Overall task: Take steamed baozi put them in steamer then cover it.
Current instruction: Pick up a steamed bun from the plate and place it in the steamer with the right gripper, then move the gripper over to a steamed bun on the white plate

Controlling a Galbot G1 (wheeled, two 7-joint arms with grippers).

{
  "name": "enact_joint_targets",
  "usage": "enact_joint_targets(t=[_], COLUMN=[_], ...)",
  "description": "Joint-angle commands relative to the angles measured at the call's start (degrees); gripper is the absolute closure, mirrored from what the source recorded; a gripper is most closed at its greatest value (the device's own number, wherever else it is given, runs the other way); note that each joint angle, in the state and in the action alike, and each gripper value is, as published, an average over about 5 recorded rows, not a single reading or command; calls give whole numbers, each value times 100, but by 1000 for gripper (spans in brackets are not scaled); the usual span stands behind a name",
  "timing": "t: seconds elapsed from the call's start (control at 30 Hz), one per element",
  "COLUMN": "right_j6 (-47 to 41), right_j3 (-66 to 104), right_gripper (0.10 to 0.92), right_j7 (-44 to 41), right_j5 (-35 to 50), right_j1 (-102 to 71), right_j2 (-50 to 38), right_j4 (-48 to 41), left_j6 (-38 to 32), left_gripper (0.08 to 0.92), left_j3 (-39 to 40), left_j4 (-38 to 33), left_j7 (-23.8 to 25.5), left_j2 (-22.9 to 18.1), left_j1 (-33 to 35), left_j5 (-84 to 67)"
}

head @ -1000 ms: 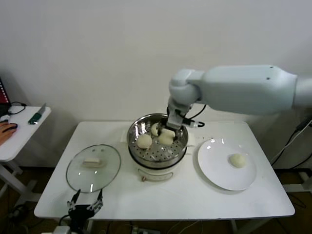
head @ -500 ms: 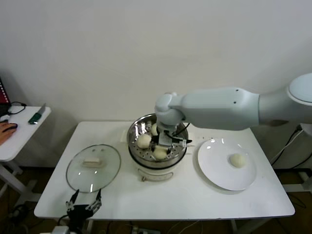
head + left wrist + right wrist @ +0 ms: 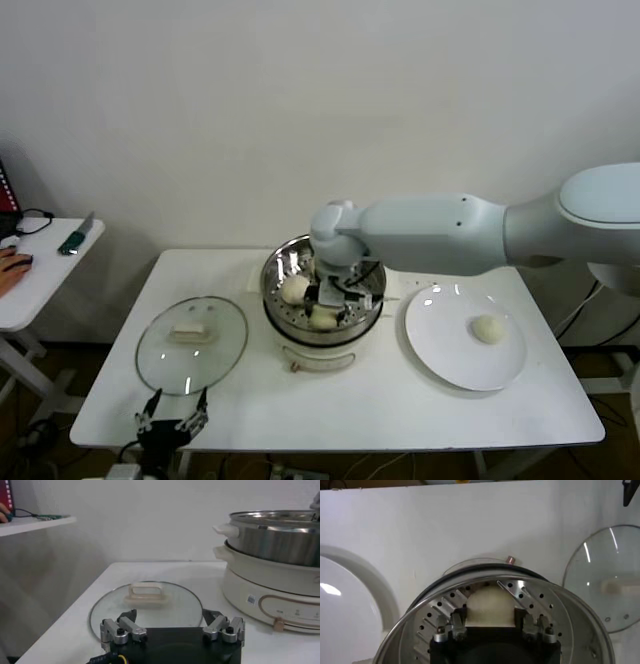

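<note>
The steamer (image 3: 273,276) is a shiny perforated basket on a white pot base (image 3: 315,355) at the table's middle. My right gripper (image 3: 328,307) reaches down into it and is opening around a cream-white baozi (image 3: 489,604), low over the perforated floor near the front wall (image 3: 530,593). Another baozi (image 3: 294,288) lies in the basket to its left. One more baozi (image 3: 487,329) rests on the white plate (image 3: 445,355) to the right. The glass cover (image 3: 215,355) lies flat on the table's left. My left gripper (image 3: 169,616) waits open just before the cover (image 3: 145,607).
A small white side table (image 3: 40,275) stands at far left with a green-handled tool (image 3: 72,240) and a person's hand (image 3: 8,262) on it. The right arm's bulky forearm (image 3: 440,235) spans over the steamer's back and the plate's far side.
The right arm has swung in and down, carrying the baozi from the basket's far right side to its front, lower inside. The left gripper has stayed put.
</note>
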Motion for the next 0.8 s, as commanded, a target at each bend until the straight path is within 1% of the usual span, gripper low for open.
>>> enact_joint_targets(t=[0.03, 0.17, 0.27, 0.5, 0.6, 0.7, 0.8], right_j6=[41, 78, 88, 86, -34, -430, -1074], right_j3=[6, 46, 134, 217, 92, -273, -791], right_gripper=[371, 266, 215, 203, 202, 202, 203], right_j7=[29, 76, 87, -340, -457, -520, -563], right_j5=[-26, 92, 190, 986, 1564, 2414, 3229], right_j1=[-57, -14, 50, 713, 1128, 1622, 2117], right_j2=[50, 13, -76, -716, -1135, -1549, -1977], right_j4=[-91, -80, -36, 173, 158, 135, 125], left_j6=[-6, -8, -2, 10, 10, 10, 8], left_gripper=[177, 177, 177, 177, 177, 177, 177], left_j3=[7, 11, 11, 5, 10, 24, 43], left_j4=[-1, -3, -2, -23, -22, -11, 10], left_j7=[-3, -3, -2, -1, -1, 0, 0], left_j2=[-14, -25, -34, -40, -43, -46, -44], left_j1=[9, 10, 5, 9, 4, -6, -22], left_j5=[1, 2, 3, 13, 17, 21, 27])
